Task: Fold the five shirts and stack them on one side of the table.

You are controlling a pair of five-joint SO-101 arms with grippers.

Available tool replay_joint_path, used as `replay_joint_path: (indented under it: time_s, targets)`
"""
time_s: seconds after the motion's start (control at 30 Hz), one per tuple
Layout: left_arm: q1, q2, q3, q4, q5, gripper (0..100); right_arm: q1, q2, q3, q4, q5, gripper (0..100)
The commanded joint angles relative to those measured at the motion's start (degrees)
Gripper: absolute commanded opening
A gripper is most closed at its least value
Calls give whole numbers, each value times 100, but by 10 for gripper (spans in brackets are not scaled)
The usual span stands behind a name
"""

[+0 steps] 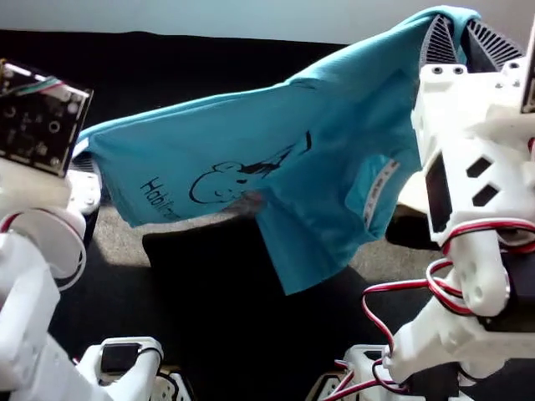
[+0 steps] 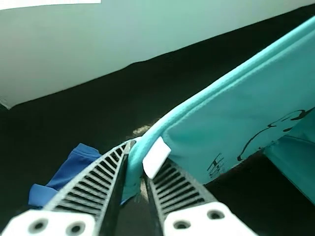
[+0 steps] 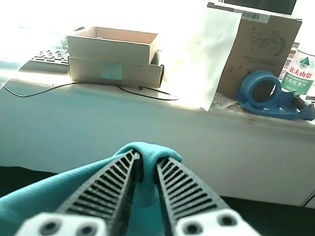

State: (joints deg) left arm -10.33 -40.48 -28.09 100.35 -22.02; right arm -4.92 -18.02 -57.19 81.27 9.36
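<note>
A teal shirt (image 1: 276, 175) with a black drawing hangs stretched in the air between my two arms, above the black table (image 1: 209, 317). My left gripper (image 2: 137, 147) is shut on the shirt's hem (image 2: 206, 103) at the left side. My right gripper (image 3: 146, 160) is shut on a bunched corner of the teal shirt (image 3: 147, 147), raised high at the far right (image 1: 456, 38). A white label (image 1: 380, 190) shows on the inner fold. A dark blue shirt (image 2: 64, 172) lies crumpled on the table below my left gripper.
Beyond the table's far edge runs a white ledge (image 3: 98, 113) with cardboard boxes (image 3: 113, 54), a blue tape dispenser (image 3: 270, 93) and a bottle (image 3: 298, 71). The arm bases (image 1: 125, 363) stand at the near edge.
</note>
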Motion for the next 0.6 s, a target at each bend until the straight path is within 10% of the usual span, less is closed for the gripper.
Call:
replay_joint_path:
  time_s: [0.0,0.57]
  targets:
    - [-136,-127,145,-35,-35,10,48,-119,-488,13,35,6]
    - [-163,-163,286,-316,-26,10,-787,-127,-1815,1270,360,6]
